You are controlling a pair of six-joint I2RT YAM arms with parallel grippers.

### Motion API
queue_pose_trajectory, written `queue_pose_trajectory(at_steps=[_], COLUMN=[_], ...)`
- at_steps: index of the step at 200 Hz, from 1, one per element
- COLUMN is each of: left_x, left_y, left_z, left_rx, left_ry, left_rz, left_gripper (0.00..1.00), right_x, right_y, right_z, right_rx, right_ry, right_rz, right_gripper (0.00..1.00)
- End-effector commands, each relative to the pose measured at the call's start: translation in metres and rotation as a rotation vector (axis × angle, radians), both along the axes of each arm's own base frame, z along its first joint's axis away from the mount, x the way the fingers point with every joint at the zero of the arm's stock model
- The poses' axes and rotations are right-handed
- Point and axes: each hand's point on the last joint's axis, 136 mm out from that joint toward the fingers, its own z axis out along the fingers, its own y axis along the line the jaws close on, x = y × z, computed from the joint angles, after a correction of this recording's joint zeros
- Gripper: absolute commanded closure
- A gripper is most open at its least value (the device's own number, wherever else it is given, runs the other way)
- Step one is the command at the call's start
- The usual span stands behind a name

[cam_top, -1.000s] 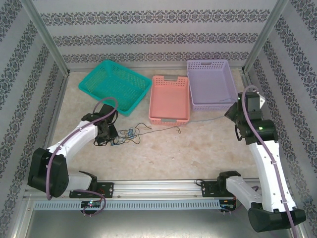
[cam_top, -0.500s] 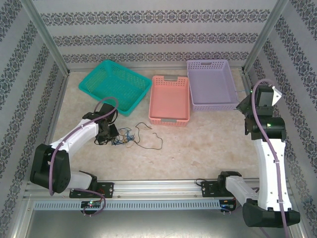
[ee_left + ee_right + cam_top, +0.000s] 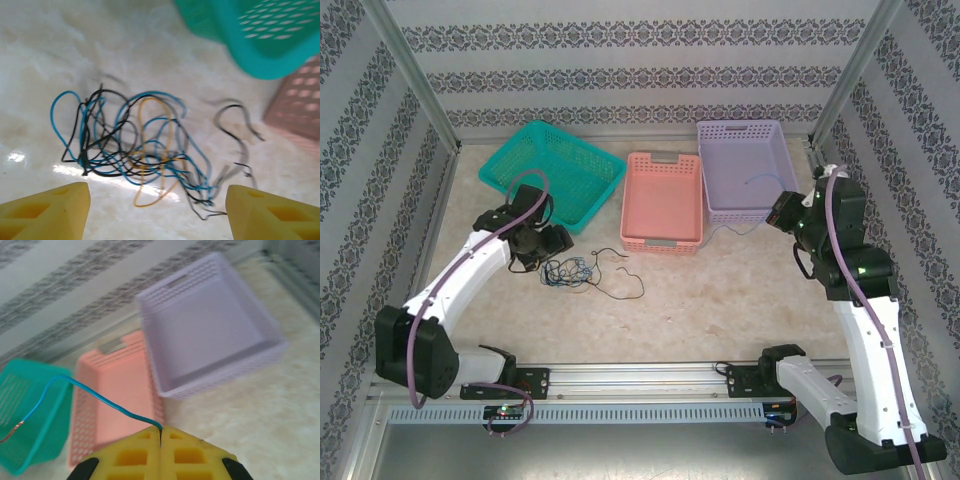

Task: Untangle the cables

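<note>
Now the right gripper (image 3: pixel 160 435) pinches one separated blue cable (image 3: pixel 100 396) near the purple basket (image 3: pixel 210 335) — next, probably drop it in. The left gripper (image 3: pixel 157 202) hangs spread over the tangle (image 3: pixel 135 150) on the table (image 3: pixel 50 50).

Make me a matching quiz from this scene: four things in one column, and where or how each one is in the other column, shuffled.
Column one:
1. left jaws
2. right jaws
3. tangle of cables
4. pink basket

Column two:
A. between the teal basket and the lilac basket
B. shut on a blue cable
C. lying on the table, near the teal basket
D. open wide above the tangle

Pairs: 1-D, 2-B, 3-C, 4-A.
</note>
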Motion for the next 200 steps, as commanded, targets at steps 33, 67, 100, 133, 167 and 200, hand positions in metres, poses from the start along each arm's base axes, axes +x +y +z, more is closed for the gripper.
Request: queue_pose_trajectory(at_steps=[33,67,100,133,167,200], left_x=[0.028,0.042,0.042,0.046,0.048,0.046], left_y=[-0.032,-0.077,-0.116,-0.140,-0.161,-0.182], left_z=[0.108,0.152,0.178,0.179,0.151,0.142], left_rx=[-0.218,-0.420,-0.491,-0.543,-0.594,-0.656], left_ry=[-0.274,-0.403,-0.485,-0.449,-0.302,-0.230], left_rz=[-0.067,-0.202,-0.345,-0.370,-0.284,-0.169], left_gripper=[0.31,0.39,0.43,0.40,0.38,0.22], right_x=[0.009,0.019,0.026,0.029,0.033,0.040], right_y=[0.057,0.058,0.065,0.070,0.073,0.084], right_z=[0.020,0.029,0.037,0.038,0.040,0.040], right_rx=[0.058,0.073,0.090,0.112,0.153,0.241], right_ry=[-0.076,-0.089,-0.101,-0.102,-0.115,-0.123], right_rz=[0.309,0.293,0.306,0.307,0.288,0.289], right_gripper=[1.00,1.00,1.00,1.00,1.00,1.00])
